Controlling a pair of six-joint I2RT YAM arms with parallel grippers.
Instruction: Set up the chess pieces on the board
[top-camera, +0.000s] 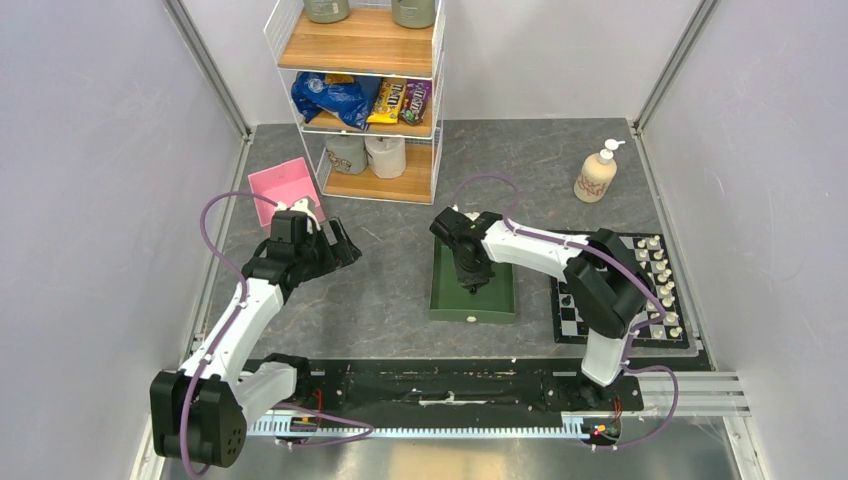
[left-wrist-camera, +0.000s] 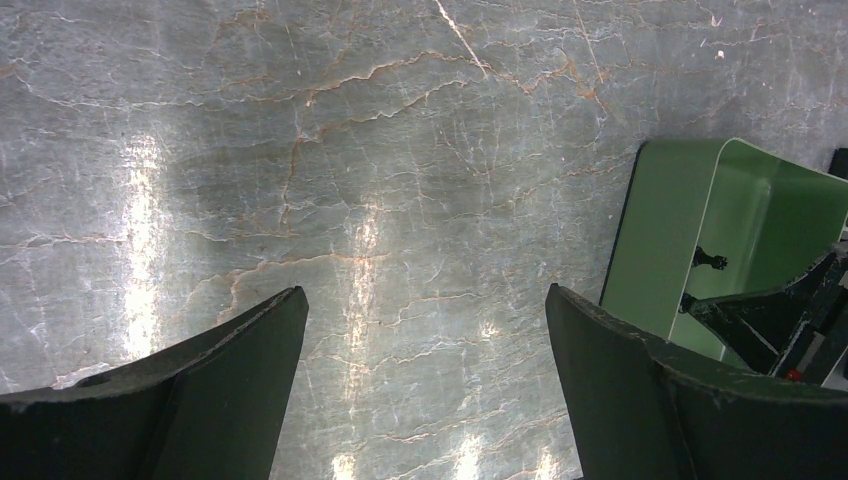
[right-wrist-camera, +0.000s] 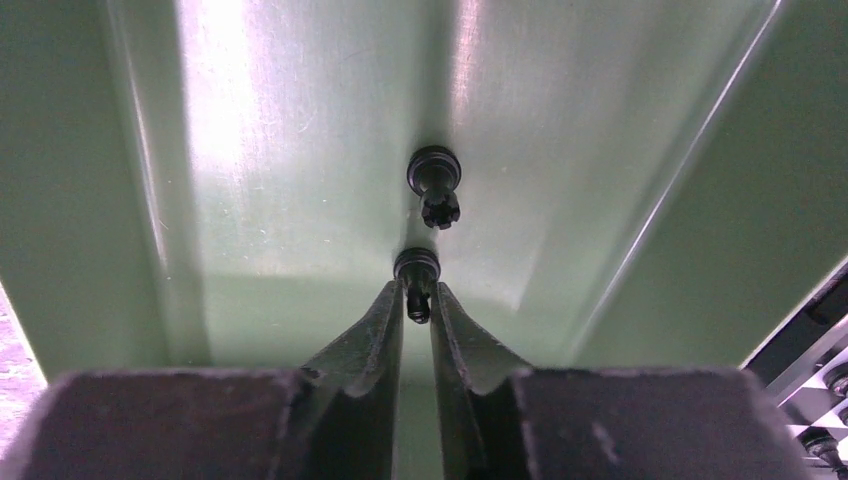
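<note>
**Tray pick: right gripper (right-wrist-camera: 420, 305) on a black chess piece (right-wrist-camera: 417, 268)**

Near the middle of the green tray (right-wrist-camera: 250, 150), the narrow fingers seem to pinch the standing piece's head, though contact is hard to confirm. A second black piece (right-wrist-camera: 434, 185) lies just beyond. The left gripper (left-wrist-camera: 425, 295) hangs spread over the table (left-wrist-camera: 300, 150). The board (top-camera: 570, 318) sits at the table's right edge, with white pieces (top-camera: 660, 275) along the board's right edge.

The left gripper (left-wrist-camera: 425, 300) hangs over the grey veined surface (left-wrist-camera: 350, 150), jaws wide apart. At the right sits a green tray (left-wrist-camera: 665, 230) holding a black chess piece (left-wrist-camera: 710, 261) and a second piece (left-wrist-camera: 687, 302) just beside it (types too small to tell). The dark right arm (left-wrist-camera: 775, 320) reaches in.
</note>
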